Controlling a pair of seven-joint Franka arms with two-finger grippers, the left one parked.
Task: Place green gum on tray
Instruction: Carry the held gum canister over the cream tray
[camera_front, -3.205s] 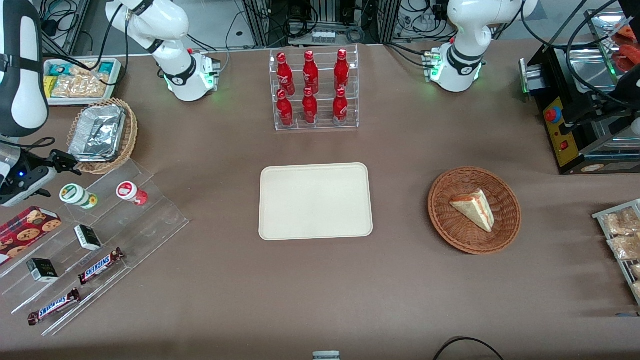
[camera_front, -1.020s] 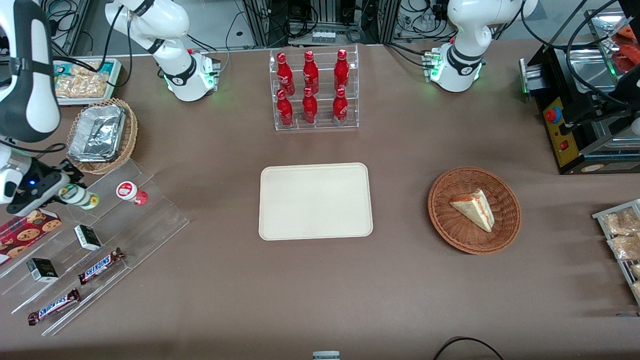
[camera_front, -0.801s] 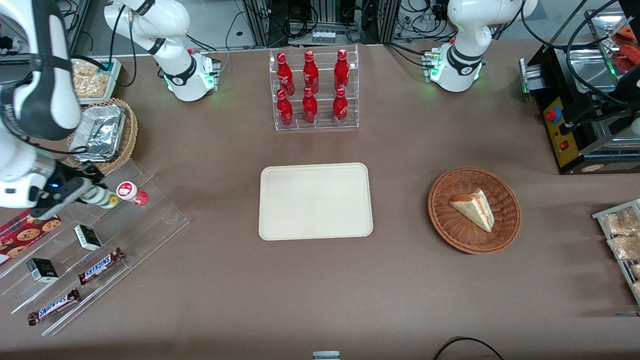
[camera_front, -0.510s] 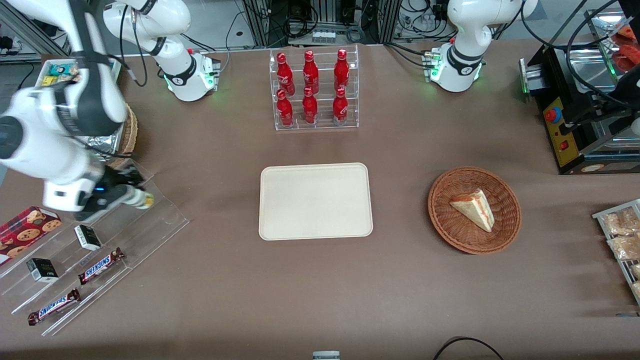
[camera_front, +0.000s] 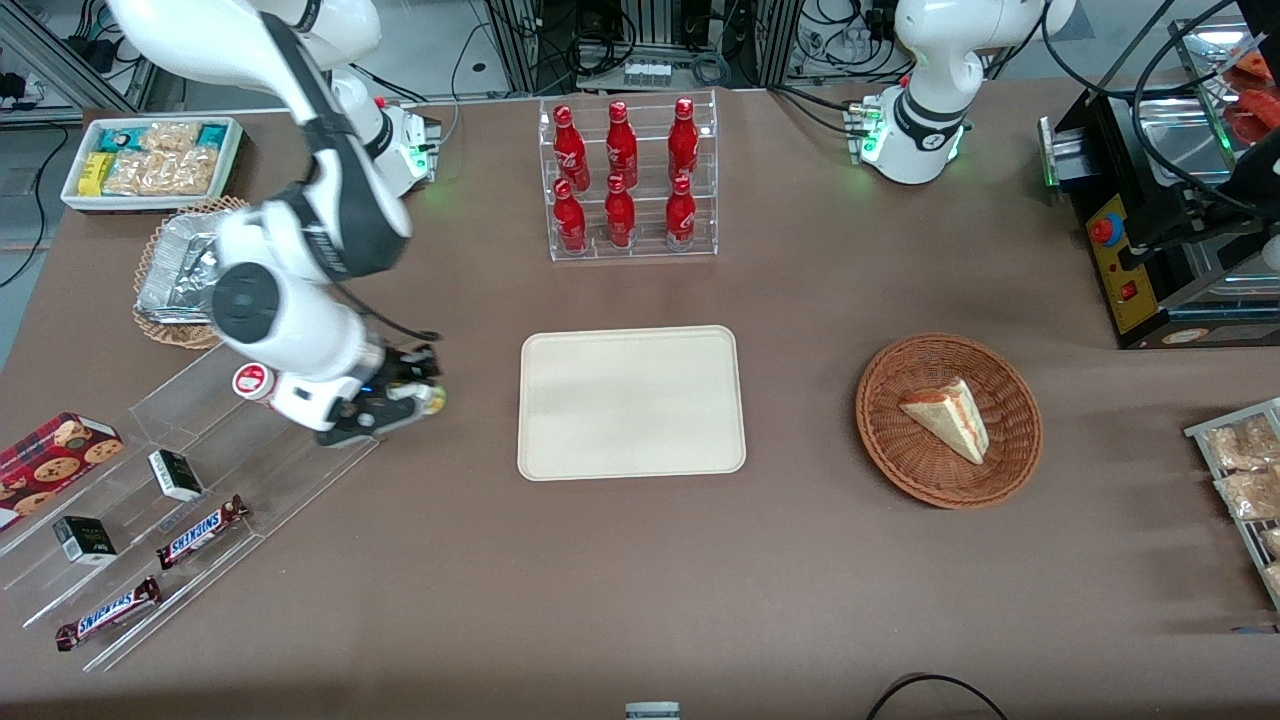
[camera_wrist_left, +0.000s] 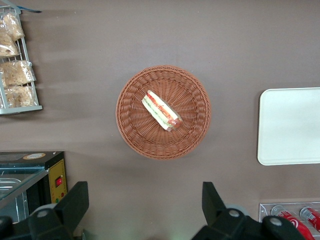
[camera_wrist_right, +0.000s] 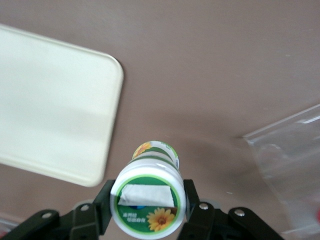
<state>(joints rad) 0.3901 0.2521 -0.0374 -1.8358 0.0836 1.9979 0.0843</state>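
My gripper is shut on the green gum, a small bottle with a white lid ringed in green and a green-yellow label. It holds the gum above the brown table, between the clear acrylic stand and the tray. In the front view only the bottle's end shows past the fingers. The tray is a flat cream-beige rectangle in the middle of the table; its corner shows in the right wrist view. The fingers press both sides of the lid.
The red-lidded bottle stands on the clear acrylic stand with Snickers bars and small boxes. A rack of red bottles stands farther from the camera than the tray. A wicker basket with a sandwich lies toward the parked arm's end.
The gripper closed on the green gum at the acrylic stand, lifted it off and carried it toward the tray. The red-lidded bottle stays on the stand.
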